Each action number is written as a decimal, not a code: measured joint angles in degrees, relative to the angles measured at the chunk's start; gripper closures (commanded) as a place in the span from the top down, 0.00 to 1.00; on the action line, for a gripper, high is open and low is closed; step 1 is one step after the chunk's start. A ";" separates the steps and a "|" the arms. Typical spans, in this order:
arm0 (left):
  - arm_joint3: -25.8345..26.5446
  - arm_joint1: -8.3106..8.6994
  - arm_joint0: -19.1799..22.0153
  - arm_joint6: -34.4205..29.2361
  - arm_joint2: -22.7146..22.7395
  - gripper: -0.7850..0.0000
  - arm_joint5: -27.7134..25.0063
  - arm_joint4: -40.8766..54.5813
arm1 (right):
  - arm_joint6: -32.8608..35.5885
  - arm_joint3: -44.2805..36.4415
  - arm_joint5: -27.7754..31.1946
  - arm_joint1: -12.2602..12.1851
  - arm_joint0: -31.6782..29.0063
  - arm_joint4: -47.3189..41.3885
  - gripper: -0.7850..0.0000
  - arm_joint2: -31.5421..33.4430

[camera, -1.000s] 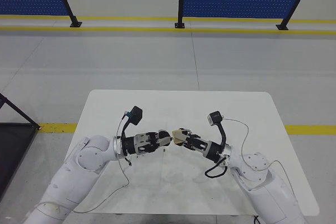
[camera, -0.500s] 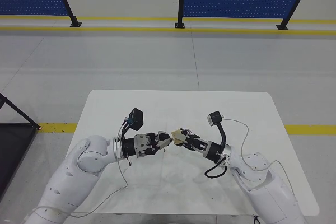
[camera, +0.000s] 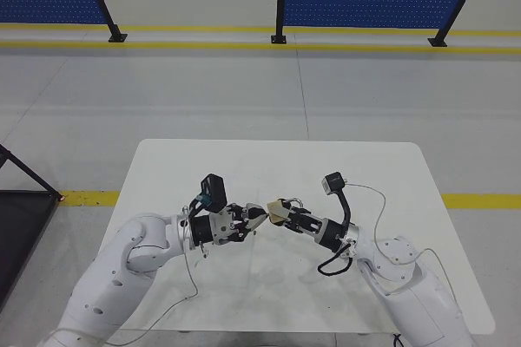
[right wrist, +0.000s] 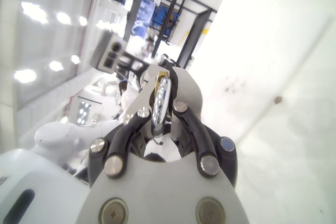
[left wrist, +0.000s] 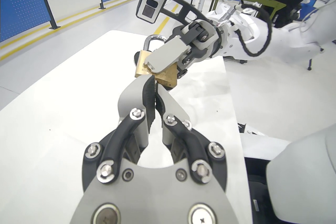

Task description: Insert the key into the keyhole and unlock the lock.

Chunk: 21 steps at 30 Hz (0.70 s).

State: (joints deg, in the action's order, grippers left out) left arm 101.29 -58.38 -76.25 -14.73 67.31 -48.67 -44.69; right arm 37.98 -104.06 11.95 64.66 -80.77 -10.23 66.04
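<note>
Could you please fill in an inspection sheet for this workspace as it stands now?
surface: white table, rounded corners.
job's things: brass lock held above the table, shackle looks closed; key a thin sliver at the lock's lower edge; whether it is in the keyhole cannot be told.
clutter: small dark specks on the table.
grippers: left gripper shut on the key; right gripper shut on the lock.
cables: black cable looped at the right wrist; thin wire under the left arm.
surroundings: blue barriers, yellow floor lines, black frame beside the table.
</note>
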 measured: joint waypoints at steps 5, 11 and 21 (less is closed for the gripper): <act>0.81 -0.11 -0.89 4.91 0.60 0.00 0.67 -6.11 | 0.00 0.00 0.00 0.00 0.00 0.00 0.00 0.00; 1.19 -0.17 -1.43 8.73 0.82 0.00 0.83 -11.53 | 0.01 0.00 -0.01 0.00 0.00 0.00 0.00 0.00; 2.32 -0.17 -2.11 15.23 0.95 0.00 1.81 -22.95 | 0.00 0.00 -0.01 0.00 0.00 0.01 0.00 0.00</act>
State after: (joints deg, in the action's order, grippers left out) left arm 103.60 -58.55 -78.36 0.51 68.25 -46.86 -67.64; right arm 37.98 -104.06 11.94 64.66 -80.77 -10.22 66.04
